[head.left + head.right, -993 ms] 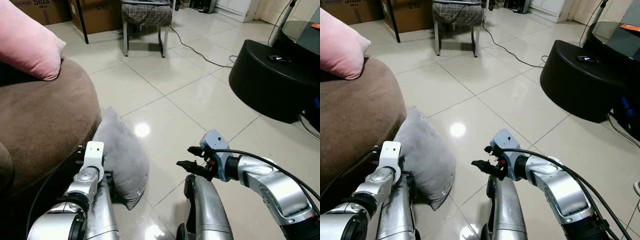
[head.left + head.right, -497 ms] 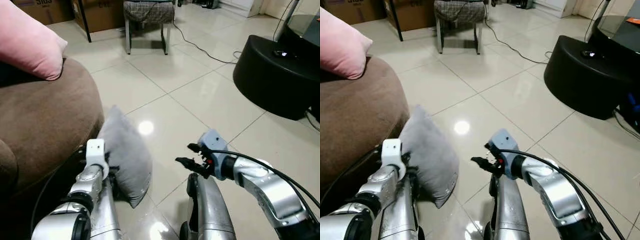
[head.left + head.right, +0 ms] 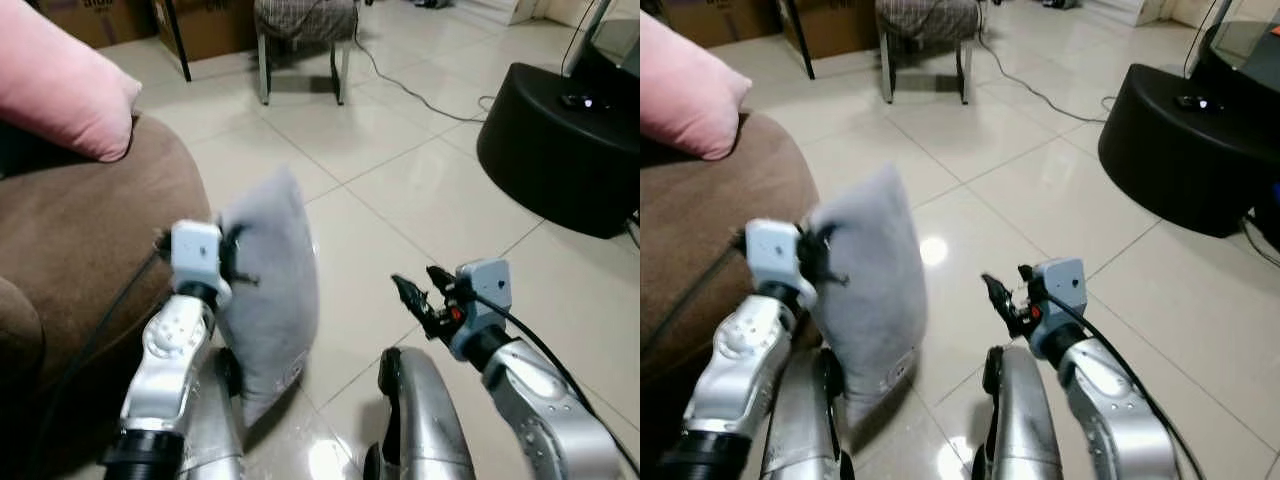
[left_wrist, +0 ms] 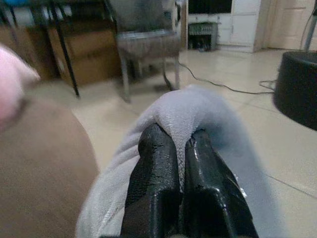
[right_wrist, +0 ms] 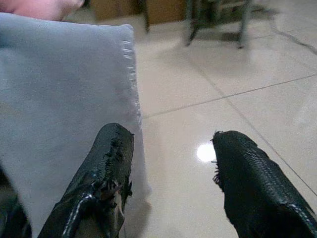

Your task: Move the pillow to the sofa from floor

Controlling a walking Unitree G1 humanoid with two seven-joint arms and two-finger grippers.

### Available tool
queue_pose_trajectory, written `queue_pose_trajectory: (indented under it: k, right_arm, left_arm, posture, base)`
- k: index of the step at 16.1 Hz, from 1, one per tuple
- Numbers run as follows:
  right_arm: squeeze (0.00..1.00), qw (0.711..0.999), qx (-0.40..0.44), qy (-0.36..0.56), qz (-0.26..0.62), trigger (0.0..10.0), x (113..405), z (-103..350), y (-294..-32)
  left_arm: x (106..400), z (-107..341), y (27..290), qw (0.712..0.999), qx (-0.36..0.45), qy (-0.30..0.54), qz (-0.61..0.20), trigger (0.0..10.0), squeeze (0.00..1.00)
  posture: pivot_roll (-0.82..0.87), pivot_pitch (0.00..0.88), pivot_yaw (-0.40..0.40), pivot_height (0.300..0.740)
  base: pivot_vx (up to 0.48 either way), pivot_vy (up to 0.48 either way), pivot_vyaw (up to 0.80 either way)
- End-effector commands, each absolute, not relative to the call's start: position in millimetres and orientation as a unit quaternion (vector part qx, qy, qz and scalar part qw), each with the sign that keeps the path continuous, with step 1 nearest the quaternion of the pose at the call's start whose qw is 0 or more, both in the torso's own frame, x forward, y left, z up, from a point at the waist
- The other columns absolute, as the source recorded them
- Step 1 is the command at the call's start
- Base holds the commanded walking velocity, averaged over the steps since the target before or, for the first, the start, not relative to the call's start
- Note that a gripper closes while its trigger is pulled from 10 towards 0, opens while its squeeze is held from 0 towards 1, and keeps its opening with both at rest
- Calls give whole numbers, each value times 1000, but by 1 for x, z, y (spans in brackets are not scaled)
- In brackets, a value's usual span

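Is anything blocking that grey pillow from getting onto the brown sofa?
Nothing visible does. The left gripper pinches the grey pillow right beside the sofa. A pink pillow lies farther back on the sofa.

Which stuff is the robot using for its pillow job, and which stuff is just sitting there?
For the job: grey pillow, pinched in the left gripper; brown sofa, where it goes; right gripper, jaws open beside the pillow.

Just lying about: pink pillow on the sofa, chair, black cable, black round table, cardboard boxes.
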State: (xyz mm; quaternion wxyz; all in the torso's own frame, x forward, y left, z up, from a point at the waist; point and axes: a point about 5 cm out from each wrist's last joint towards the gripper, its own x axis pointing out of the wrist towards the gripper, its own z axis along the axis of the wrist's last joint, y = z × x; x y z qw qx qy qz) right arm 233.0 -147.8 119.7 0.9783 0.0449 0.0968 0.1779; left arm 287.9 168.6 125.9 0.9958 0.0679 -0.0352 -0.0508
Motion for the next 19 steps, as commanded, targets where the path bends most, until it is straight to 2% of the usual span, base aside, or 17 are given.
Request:
queue_pose_trajectory:
  k: [1,5,7,14,19]
  right_arm:
    - [0,982,47,82,165,10000,233,127,-151]
    - [0,988,37,34,144,10000,251,142,-151]
    - [0,990,29,18,139,10000,259,146,-149]
    - [0,983,85,1,162,10000,261,153,-134]
    - [0,987,71,-9,146,10000,263,156,-135]
  left_arm:
    - [288,139,172,993,89,-61,-38,0,0]
    - [277,160,169,994,87,-65,-26,0,0]
    - [270,156,170,995,86,-54,-14,0,0]
    - [265,162,173,996,80,-43,3,0,0]
    - [261,163,174,995,91,-41,4,0,0]
  posture:
    - [-14,0,-31,519]
    - [43,0,-68,564]
    - [58,0,-76,584]
    - [68,0,-89,649]
    - [72,0,-77,694]
  base:
    - [0,0,0]
    - [0,0,0]
    - [0,0,0]
    - [0,0,0]
    - [0,0,0]
